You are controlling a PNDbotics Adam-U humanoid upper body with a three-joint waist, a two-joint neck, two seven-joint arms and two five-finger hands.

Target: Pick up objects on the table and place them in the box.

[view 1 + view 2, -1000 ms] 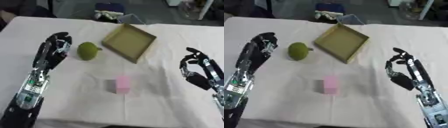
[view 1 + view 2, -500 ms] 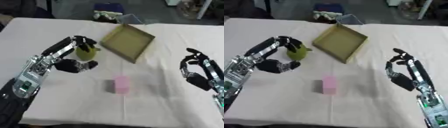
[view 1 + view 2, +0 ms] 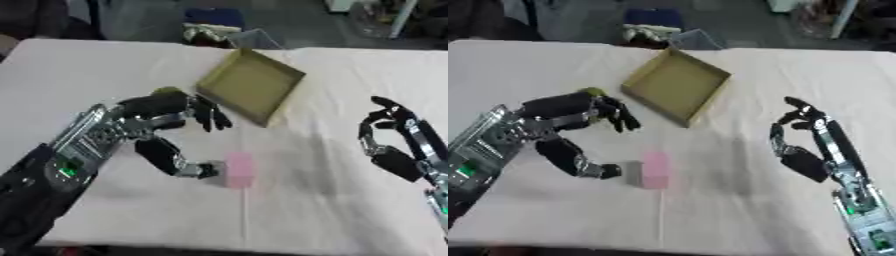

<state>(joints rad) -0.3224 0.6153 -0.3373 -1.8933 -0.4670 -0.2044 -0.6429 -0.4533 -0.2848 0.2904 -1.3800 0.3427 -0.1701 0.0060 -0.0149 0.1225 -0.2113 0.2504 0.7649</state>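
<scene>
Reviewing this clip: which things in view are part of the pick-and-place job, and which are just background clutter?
Part of the job:
- green fruit, mostly hidden behind the left hand
- pink block
- box, open and holding nothing
- right hand, idle at the right

Just lying about:
- dark objects beyond the table's far edge

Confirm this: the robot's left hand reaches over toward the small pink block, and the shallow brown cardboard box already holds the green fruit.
Not quite. The left eye view shows the shallow brown cardboard box empty; the green fruit lies on the table behind the left hand, which does reach toward the small pink block.
</scene>
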